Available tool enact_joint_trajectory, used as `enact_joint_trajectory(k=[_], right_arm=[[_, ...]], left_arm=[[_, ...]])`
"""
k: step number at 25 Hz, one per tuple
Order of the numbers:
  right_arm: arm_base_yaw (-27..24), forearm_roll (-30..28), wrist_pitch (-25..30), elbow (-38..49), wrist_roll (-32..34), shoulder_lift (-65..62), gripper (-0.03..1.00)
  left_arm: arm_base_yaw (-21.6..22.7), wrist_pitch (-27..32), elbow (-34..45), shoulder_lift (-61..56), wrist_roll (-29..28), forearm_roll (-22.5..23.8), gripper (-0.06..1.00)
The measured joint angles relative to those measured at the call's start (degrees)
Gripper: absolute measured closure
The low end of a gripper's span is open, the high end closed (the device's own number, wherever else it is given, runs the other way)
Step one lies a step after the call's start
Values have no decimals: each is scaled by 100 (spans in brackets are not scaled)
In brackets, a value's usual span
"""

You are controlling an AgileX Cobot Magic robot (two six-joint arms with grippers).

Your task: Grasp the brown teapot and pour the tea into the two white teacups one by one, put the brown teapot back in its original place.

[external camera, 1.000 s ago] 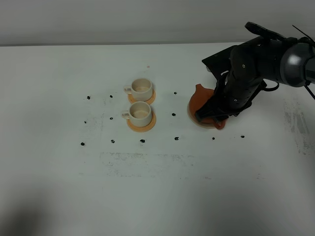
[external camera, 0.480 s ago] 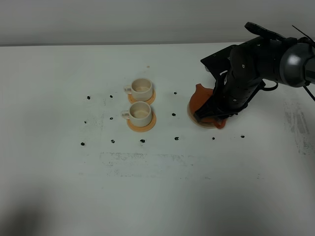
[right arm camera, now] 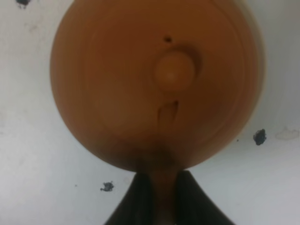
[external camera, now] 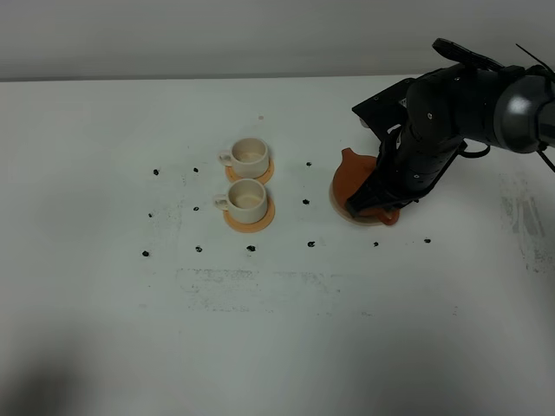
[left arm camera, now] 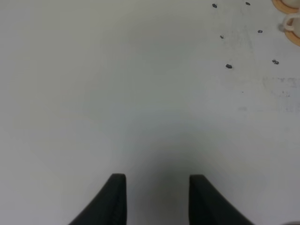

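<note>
The brown teapot point(external camera: 354, 172) stands on the pale beige coaster point(external camera: 337, 202) at the right of the table. From the right wrist I look straight down on its knobbed lid point(right arm camera: 174, 72). My right gripper point(external camera: 378, 208) is over its near side, and the two fingers press on either side of the loop handle point(right arm camera: 161, 199). The two white teacups point(external camera: 250, 154) point(external camera: 247, 198) stand on orange coasters left of the middle, one behind the other. My left gripper point(left arm camera: 157, 197) is open and empty over bare table, and the exterior view does not show it.
Small black marks point(external camera: 310, 244) dot the white table around the cups and teapot. An orange coaster point(external camera: 251, 222) lies under each cup. The edge of one cup point(left arm camera: 291, 22) shows in a corner of the left wrist view.
My right arm has shifted slightly at the teapot's handle. The teapot remains on its coaster and the cups have not moved.
</note>
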Motion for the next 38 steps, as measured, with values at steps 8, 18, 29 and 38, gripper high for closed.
enact_joint_trajectory(k=[8, 18, 29, 38], right_arm=[[0, -13, -24, 0, -22, -69, 84], [0, -136, -124, 6, -73, -180, 84], [407, -390, -327, 6, -146, -720, 84], [1231, -1010, -332, 6, -343, -744, 84]], left_arm=[[0, 0, 0, 0, 0, 0, 60], [0, 0, 0, 0, 0, 0, 60], [0, 0, 0, 0, 0, 0, 60], [0, 0, 0, 0, 0, 0, 60]])
